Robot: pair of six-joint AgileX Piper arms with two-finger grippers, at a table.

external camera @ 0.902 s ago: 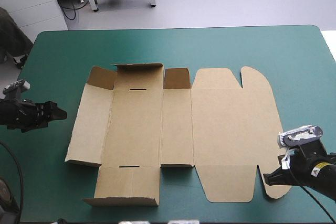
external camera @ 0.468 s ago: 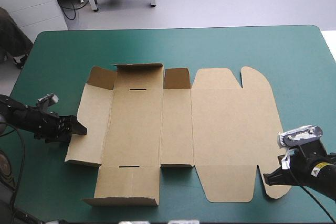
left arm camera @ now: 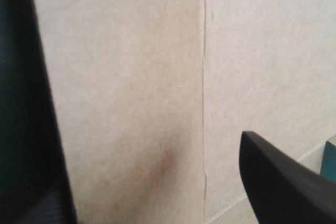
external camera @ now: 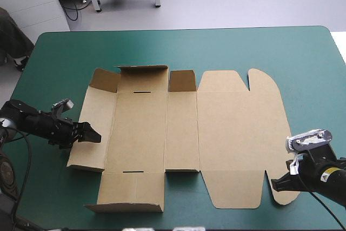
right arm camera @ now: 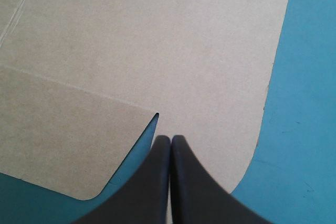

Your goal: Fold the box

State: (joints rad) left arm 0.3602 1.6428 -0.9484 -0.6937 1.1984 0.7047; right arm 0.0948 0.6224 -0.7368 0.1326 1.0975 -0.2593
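The brown box lies as a cut sheet on the teal-green table, nearly flat. Its left wall panel and the small end flaps stand slightly raised. My left gripper reaches over the outer edge of that left panel. In the left wrist view the left gripper is open, its black fingers wide apart with brown board filling the space between them. My right gripper is shut, its tip hovering over the rounded near-right flap. The right wrist view shows the right gripper beside the notch.
Bare teal-green cover stretches from the box to the table's far edge, and a narrower strip runs along the left side. The table's near edge lies close in front of the box's near flaps.
My left gripper has moved right from the table's left side onto the edge of the box's left panel. The right gripper and the box have stayed put.
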